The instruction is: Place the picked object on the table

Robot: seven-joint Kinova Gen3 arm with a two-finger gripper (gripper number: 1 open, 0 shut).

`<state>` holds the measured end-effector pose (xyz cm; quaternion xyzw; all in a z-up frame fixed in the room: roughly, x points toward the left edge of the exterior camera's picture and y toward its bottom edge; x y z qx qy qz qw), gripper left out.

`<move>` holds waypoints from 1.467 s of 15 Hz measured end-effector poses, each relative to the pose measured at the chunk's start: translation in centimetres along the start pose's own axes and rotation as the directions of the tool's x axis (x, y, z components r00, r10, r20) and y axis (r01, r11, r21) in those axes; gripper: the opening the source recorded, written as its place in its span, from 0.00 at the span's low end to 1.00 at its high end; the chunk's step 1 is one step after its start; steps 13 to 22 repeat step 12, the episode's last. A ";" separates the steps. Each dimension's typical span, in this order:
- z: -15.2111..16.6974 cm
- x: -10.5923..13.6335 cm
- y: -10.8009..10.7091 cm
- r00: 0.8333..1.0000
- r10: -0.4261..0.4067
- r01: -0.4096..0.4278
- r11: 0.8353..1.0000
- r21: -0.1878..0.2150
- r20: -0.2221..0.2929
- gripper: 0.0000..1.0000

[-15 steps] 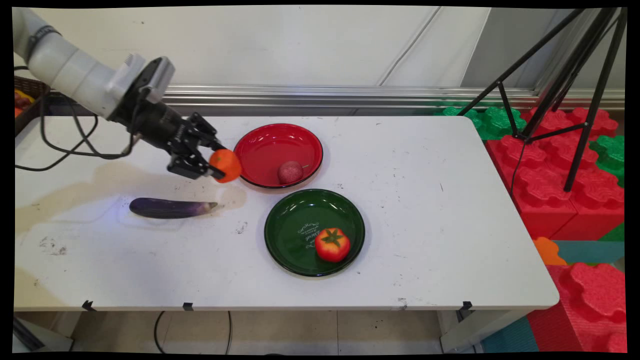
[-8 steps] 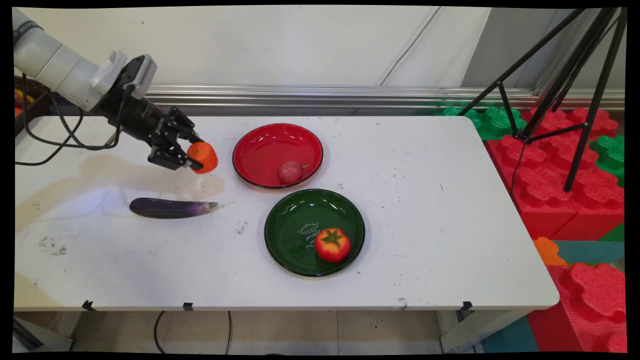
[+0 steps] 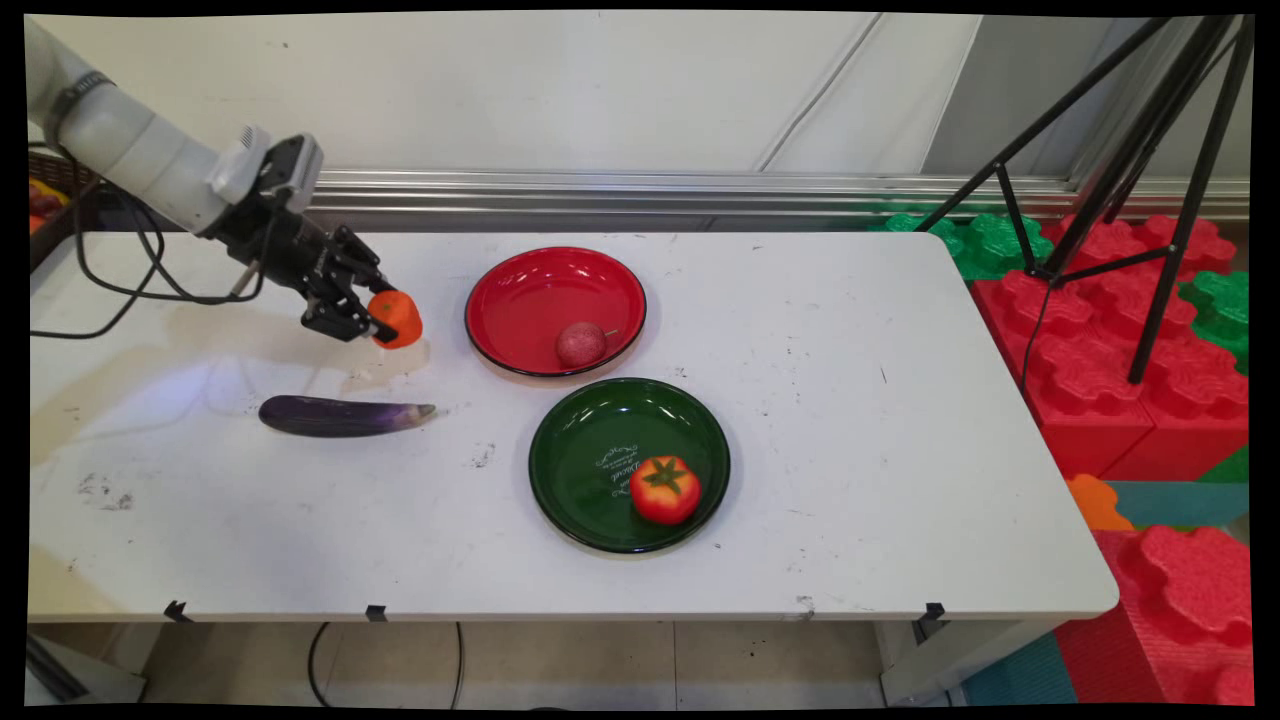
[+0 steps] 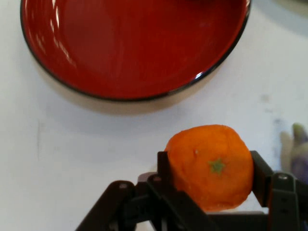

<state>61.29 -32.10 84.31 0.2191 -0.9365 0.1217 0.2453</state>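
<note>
My gripper (image 3: 380, 322) is shut on an orange (image 3: 397, 318), holding it low over the table (image 3: 900, 420), just left of the red plate (image 3: 520, 300). In the hand view the orange (image 4: 211, 166) sits clamped between the two fingers (image 4: 166, 168), with the gripper (image 4: 211, 180) below the red plate's rim (image 4: 144, 96). A purple eggplant (image 3: 335, 415) lies on the table in front of the gripper; its tip (image 4: 299, 144) shows at the hand view's right edge. A reddish round fruit (image 3: 581, 343) lies in the red plate.
A green plate (image 3: 600, 450) with a tomato (image 3: 664, 489) stands in front of the red plate. A black tripod (image 3: 1120, 190) and red and green foam blocks (image 3: 1120, 360) are off the table's right end. A basket (image 3: 50, 200) sits at the far left.
My gripper has carried the orange leftward, away from the red plate's rim, and lowered it toward the table. Nothing else has moved.
</note>
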 end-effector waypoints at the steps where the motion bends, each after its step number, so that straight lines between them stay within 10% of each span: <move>1: 0.6 -0.5 -0.3 1.000 -0.011 0.011 1.000 -0.002 0.009 0.00; 8: 3.5 -2.8 -1.9 0.996 -0.073 0.074 0.997 -0.008 0.044 0.00; 9: 3.8 -3.0 -2.1 0.996 -0.083 0.083 0.996 -0.008 0.043 1.00; 22: 4.2 -3.4 -2.4 0.994 -0.104 0.104 0.995 -0.005 0.036 1.00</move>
